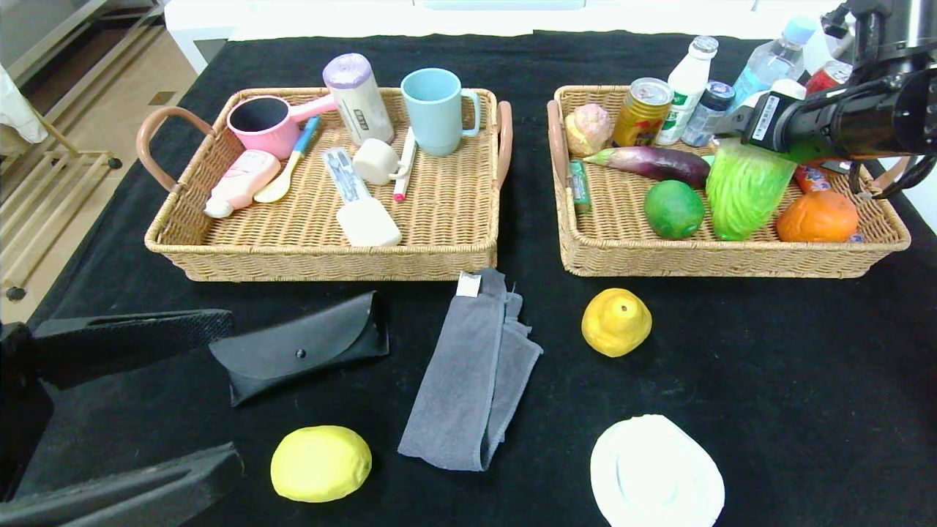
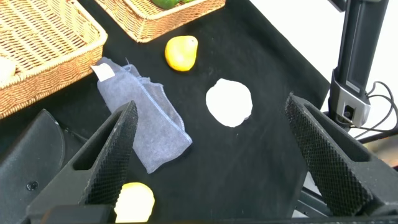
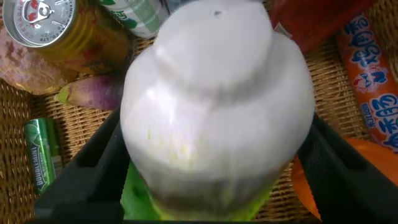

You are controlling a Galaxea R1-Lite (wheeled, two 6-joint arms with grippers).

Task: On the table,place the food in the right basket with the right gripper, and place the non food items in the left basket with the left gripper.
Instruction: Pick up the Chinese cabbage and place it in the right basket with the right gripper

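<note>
1. My right hand (image 1: 739, 146) sits spread around the cabbage (image 1: 743, 190), which stands in the right basket (image 1: 732, 256).
2. It looks light, smooth, bulky; I'd grip its white stem.
3. Left hand (image 2: 208, 155) spread, parked over the tabletop.

Green-and-white cabbage (image 1: 745, 192), grey towel (image 1: 472, 380), tan woven right basket (image 1: 732, 252).

A cabbage (image 3: 214, 106) with a white base and green leaves fills the centre of the frame, standing between the two dark fingers (image 3: 93, 168) of the right tool (image 3: 214, 180); whether they press it cannot be told. At upper left sits a gold can (image 3: 50, 25); below it a purple eggplant (image 3: 93, 93) and a green packet (image 3: 42, 152) lie on the wicker basket (image 3: 18, 205); at right lie a red sausage pack (image 3: 373, 93) and an orange (image 3: 367, 155).
</note>
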